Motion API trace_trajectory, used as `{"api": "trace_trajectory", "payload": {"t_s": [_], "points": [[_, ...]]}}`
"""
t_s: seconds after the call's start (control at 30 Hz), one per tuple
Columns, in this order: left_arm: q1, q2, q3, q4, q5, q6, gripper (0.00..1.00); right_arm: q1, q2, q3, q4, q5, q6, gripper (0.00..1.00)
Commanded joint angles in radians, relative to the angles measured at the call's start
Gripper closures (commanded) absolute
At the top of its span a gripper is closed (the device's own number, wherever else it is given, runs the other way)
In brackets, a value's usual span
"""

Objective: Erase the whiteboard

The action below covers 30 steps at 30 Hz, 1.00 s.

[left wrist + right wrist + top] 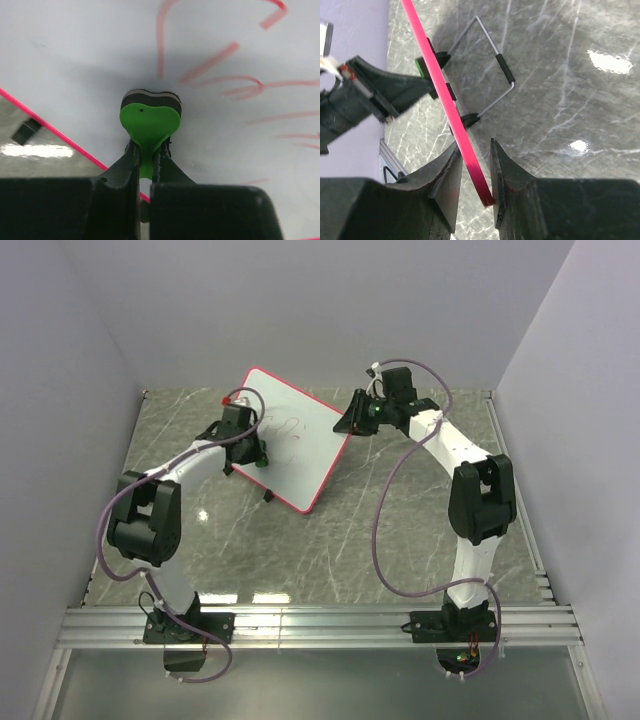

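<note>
The whiteboard (pixel 300 445) stands propped, its pink rim (pixel 445 95) between the right gripper's (pixel 475 170) close-set jaws; I cannot tell whether they clamp it. The left gripper (pixel 145 160) pinches a green heart-shaped eraser (pixel 150 117) against the board's face. Wiping looks to be the step in hand; the next move is a sweep toward the red scribbles (pixel 220 80), ahead and to the right of the eraser.

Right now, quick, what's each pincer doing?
Left pincer: closed on the green heart-shaped eraser.
Right pincer: jaws either side of the whiteboard at its pink rim; whether it grips cannot be told.
</note>
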<state>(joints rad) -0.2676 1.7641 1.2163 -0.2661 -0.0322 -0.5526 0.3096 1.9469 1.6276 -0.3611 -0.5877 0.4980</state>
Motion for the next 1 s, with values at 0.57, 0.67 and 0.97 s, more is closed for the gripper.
{"api": "trace_trajectory", "payload": {"t_s": [0.57,0.67,0.97], "points": [[-0.223,0.018,0.049,0.119,0.350,-0.024,1.00,-0.003,-0.051,-0.021,-0.047,0.040,0.017,1.00],[-0.223,0.026,0.032,0.117,0.342,-0.015,1.00,-0.001,-0.049,-0.020,-0.044,0.040,0.022,1.00],[-0.220,0.046,0.022,0.073,0.250,0.040,1.00,-0.001,-0.048,-0.015,-0.055,0.046,0.017,1.00]]}}
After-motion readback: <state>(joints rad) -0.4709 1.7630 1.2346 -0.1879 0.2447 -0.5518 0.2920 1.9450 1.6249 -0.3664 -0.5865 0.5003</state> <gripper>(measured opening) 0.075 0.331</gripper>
